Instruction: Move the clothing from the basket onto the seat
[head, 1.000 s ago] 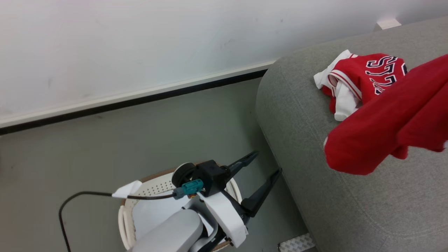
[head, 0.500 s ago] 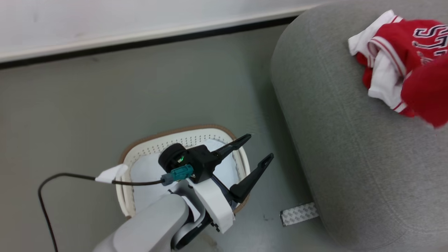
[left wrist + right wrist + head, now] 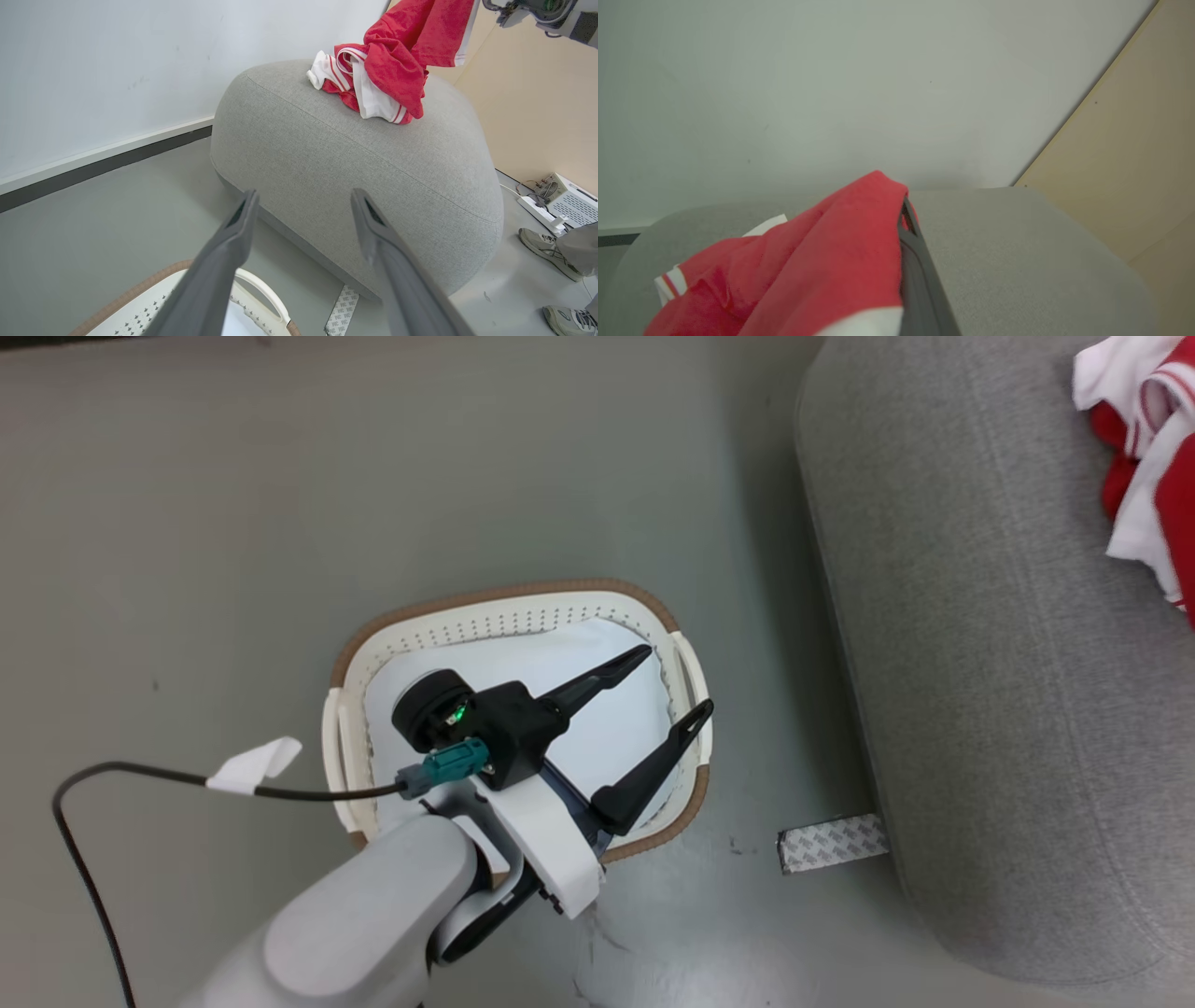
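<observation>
My right gripper (image 3: 903, 219) clamps red garment (image 3: 840, 261) over seat (image 3: 1017, 261), mid-frame; lower until cloth rests, then let go. Left gripper (image 3: 674, 683) splayed.

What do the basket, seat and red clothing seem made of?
The basket looks like rigid cream plastic, matte, with punched holes and a brown rim. The seat shows grainy woven grey upholstery fabric. The clothing is soft red cloth, perhaps knit; it folds and drapes.
</observation>
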{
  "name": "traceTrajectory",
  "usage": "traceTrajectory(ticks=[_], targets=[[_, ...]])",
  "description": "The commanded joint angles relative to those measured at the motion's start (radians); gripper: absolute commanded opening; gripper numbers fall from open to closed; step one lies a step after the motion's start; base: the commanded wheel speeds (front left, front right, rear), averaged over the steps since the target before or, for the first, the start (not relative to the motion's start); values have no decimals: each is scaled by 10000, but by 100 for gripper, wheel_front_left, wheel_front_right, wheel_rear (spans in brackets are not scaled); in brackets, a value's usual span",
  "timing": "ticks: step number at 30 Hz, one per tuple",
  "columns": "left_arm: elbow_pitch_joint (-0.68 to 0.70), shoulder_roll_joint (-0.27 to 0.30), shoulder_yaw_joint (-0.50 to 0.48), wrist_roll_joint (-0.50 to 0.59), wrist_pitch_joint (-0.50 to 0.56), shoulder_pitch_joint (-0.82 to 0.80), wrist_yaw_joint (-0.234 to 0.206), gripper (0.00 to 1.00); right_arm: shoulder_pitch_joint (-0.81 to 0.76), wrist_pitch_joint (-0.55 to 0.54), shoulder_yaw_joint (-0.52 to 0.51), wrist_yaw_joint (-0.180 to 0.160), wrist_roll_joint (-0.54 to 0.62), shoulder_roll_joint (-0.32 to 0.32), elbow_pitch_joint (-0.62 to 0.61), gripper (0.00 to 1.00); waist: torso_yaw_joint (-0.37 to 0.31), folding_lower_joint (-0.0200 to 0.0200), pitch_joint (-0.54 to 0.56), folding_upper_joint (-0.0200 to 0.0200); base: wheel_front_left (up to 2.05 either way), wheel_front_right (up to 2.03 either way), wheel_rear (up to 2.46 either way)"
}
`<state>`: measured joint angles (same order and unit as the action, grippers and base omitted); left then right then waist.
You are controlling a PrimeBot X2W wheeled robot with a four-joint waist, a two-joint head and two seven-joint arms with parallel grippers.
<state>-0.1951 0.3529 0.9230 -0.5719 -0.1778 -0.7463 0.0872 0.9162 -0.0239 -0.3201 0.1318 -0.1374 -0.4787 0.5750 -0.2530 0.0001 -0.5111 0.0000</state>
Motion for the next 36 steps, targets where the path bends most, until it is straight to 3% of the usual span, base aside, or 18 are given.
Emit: traceTrajectory(ticks=[1,5,12,13,15,16,22,26,31,36], targets=[[53,68,16,127,-16,-108,-19,100,-213,-187,-74,-23,401,-18,628,0,143,-1,-295,0,0,0,0],[52,94,44,98,-49,-128,0,100,-505,-709,-402,-23,1141,117,1793,0,235,-1,-407,0,0,0,0],[-32,165,4,-10,-116,-130,-28,100,-783,-1156,-797,-23,1946,317,2650,0,294,-1,-334,0,0,0,0],[-55,180,-4,-31,-129,-117,-37,100,-751,-1150,-799,-23,2018,356,2710,8,275,-1,-285,0,0,0,0],[-89,177,-5,-55,-147,-79,-54,100,-609,-1267,-730,-23,2120,438,2833,49,230,-1,-160,0,0,0,0],[-114,158,8,-65,-164,-53,-67,100,-555,-1411,-628,-23,2170,499,2924,100,208,-1,-69,0,0,0,0],[-442,-119,90,-227,-346,248,-87,100,-626,-2573,833,-23,1921,546,3278,100,80,-1,898,0,0,0,0],[-757,-340,67,-416,-527,554,-136,100,-1216,-3544,1909,-25,1066,136,3072,100,45,-1,1821,0,0,0,0],[-1112,-609,-20,-624,-692,1017,-213,100,-2075,-5114,3134,-25,-512,-835,2094,100,75,-1,2987,0,0,0,0],[-1343,-794,-236,-858,-791,1473,-339,100,-2932,-6472,3776,-25,-1737,-1942,285,100,174,-1,3920,0,0,0,0]])
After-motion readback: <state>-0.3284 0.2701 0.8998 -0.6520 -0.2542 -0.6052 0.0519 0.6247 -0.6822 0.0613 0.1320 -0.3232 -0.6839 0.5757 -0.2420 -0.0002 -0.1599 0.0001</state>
